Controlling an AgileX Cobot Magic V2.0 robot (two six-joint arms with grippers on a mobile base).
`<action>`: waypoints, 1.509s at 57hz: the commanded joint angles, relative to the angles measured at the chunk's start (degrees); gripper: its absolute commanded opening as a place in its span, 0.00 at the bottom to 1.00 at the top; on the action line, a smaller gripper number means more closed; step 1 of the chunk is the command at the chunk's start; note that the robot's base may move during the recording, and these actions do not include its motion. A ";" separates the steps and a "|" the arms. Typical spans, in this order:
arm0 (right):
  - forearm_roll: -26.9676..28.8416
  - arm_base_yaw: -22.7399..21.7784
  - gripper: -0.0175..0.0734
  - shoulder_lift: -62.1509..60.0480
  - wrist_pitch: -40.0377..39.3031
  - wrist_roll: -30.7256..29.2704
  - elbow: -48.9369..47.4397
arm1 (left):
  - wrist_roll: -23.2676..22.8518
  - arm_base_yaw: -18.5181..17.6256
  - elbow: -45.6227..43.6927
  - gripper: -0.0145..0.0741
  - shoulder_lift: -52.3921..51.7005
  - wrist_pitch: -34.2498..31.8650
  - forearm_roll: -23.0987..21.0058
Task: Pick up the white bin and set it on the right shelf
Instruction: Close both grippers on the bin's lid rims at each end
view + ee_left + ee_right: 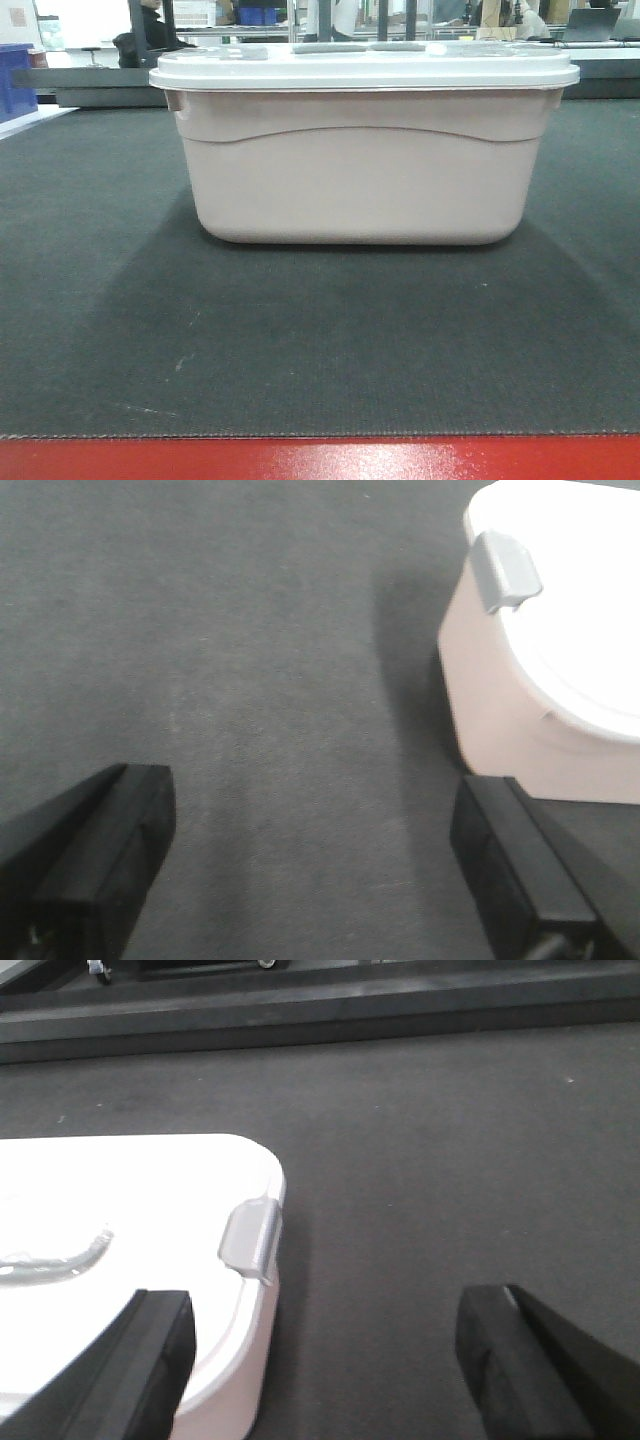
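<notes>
Honestly, the white bin (365,170) on the tabletop (300,340) looks stiff, slick, bulky but probably light, so with left gripper (310,860) (bin at 2 o'clock) and right gripper (325,1360) (bin at 9 o'clock) jaws both spread empty, I'd clamp its ends under the lid (365,65) lip.

Only the 2 grippers of the robot show, each from its own wrist camera. The left gripper (310,855) has 2 matte black fingers (105,855), thick and blocky, with squared tips and flat faces. A small rounded dark part low on 1 finger is too blurred to identify. The right gripper (325,1355) has 2 matching black slab-like fingers (515,1360) with sharp straight edges.
</notes>
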 commanded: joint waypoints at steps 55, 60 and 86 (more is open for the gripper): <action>73.91 -25.09 0.89 44.76 44.40 -44.19 -25.02 | 46.50 13.43 -21.45 0.70 47.56 29.16 -83.61; 78.11 -24.18 0.89 47.55 44.71 -46.33 -25.02 | 46.62 12.63 -21.45 0.70 50.52 29.16 -86.53; 86.83 -13.56 0.89 55.98 43.63 -50.14 -25.02 | 48.23 5.01 -21.50 0.70 57.27 27.47 -94.60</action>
